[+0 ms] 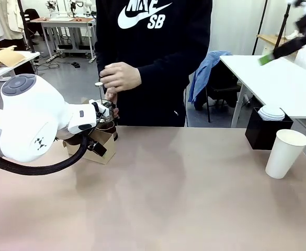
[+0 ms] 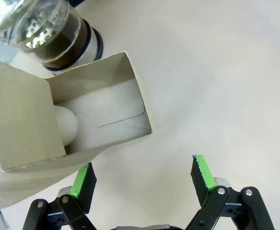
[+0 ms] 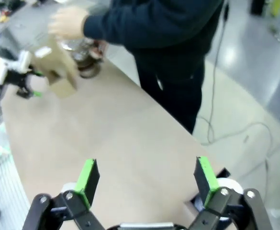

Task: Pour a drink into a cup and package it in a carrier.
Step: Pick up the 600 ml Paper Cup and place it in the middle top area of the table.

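Now, both jaws are standing open, holding nothing.
You are hovering the left jaws just beside the carrier [image 2: 96,76].

L claw [image 2: 143,170] open; R claw [image 3: 145,168] open, raised.

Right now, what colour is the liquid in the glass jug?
The drink is dark brown, clearest in the left wrist view.

The left arm [image 1: 30,120] partly hides the carrier [image 1: 110,144] and the jug [image 1: 108,125].
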Robot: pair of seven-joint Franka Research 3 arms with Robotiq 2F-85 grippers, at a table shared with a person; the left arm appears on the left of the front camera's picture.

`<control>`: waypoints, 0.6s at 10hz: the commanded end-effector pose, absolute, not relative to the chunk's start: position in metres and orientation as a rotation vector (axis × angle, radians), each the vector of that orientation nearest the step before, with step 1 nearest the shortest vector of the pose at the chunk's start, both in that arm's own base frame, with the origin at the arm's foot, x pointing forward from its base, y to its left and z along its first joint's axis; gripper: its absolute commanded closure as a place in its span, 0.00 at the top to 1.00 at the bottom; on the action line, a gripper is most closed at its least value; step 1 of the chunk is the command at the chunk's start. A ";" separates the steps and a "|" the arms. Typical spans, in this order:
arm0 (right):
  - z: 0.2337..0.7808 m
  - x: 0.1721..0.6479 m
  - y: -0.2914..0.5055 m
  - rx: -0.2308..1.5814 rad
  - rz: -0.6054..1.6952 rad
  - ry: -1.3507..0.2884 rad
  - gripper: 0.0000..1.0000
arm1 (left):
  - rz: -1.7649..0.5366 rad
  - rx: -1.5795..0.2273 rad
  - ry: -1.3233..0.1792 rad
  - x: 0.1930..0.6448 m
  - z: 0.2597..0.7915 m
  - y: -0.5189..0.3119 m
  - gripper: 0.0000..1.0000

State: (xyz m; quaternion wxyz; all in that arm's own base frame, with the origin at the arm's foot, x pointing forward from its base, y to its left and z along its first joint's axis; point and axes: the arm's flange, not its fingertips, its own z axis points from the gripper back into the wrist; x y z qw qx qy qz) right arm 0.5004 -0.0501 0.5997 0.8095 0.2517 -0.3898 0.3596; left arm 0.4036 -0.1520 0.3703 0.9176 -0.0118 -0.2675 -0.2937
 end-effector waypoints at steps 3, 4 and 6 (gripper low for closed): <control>0.515 0.473 -0.203 0.781 0.890 -0.994 1.00 | -0.604 -0.025 -0.550 0.404 0.370 -0.152 1.00; 0.482 0.463 -0.224 0.809 0.905 -1.049 1.00 | -0.604 -0.025 -0.550 0.404 0.370 -0.152 1.00; 0.414 0.453 -0.244 0.821 0.881 -1.164 1.00 | -0.604 -0.025 -0.550 0.404 0.370 -0.152 1.00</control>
